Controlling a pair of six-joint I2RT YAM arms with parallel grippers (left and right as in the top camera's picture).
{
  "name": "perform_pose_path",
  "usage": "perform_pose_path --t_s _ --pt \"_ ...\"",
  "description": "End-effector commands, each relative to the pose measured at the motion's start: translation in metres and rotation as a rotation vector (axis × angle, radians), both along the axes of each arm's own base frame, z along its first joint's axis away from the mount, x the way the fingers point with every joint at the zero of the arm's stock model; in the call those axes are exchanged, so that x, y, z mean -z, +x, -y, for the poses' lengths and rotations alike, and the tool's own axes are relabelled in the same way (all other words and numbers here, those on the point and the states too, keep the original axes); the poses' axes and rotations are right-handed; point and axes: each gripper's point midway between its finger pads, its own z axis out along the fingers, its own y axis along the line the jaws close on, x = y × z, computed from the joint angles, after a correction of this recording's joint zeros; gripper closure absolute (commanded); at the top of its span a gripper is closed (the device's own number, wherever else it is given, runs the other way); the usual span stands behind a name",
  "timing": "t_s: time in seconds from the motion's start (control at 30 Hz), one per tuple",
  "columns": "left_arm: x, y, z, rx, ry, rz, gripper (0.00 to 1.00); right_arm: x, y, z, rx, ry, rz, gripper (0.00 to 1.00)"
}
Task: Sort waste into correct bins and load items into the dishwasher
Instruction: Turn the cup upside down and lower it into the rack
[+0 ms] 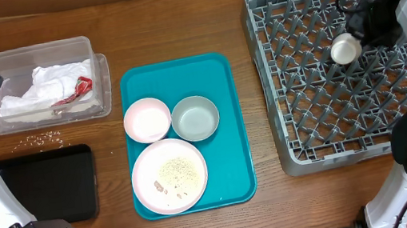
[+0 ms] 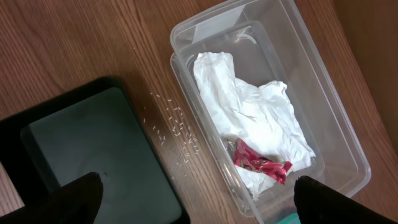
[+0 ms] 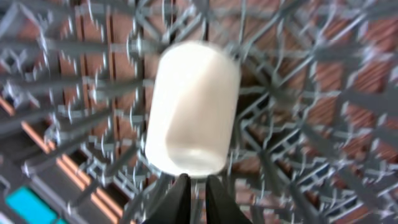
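My right gripper point(image 1: 361, 35) is shut and empty, just above the small white cup point(image 1: 345, 48) in the grey dish rack point(image 1: 333, 115); the cup point(image 3: 194, 106) fills the blurred right wrist view above the jaws point(image 3: 198, 186). My left gripper point(image 2: 199, 202) is open and empty above the table, between the black tray point(image 2: 81, 149) and the clear tub point(image 2: 336, 130). The tub holds crumpled white napkins point(image 2: 249, 106) and a red scrap point(image 2: 258, 163). The pink bowl point(image 1: 147, 119), metal bowl point(image 1: 195, 118) and pink plate point(image 1: 169, 176) with crumbs sit on the teal tray point(image 1: 231, 166).
Loose rice-like crumbs point(image 1: 41, 139) lie on the wood between the tub point(image 1: 33, 52) and the black tray point(image 1: 44, 186); they also show in the left wrist view point(image 2: 180, 130). The tub stands on its lid.
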Motion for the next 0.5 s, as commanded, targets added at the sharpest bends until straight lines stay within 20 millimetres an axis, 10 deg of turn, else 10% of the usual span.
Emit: perform_pose_path --t_s 0.0,0.47 --pt "0.003 0.001 -0.001 -0.015 -0.001 -0.006 0.0 0.0 -0.006 -0.021 -0.06 0.072 -0.009 0.88" --pt "0.003 0.001 -0.001 -0.015 -0.001 -0.006 0.0 0.055 0.0 -0.013 0.022 0.033 -0.134 0.96"
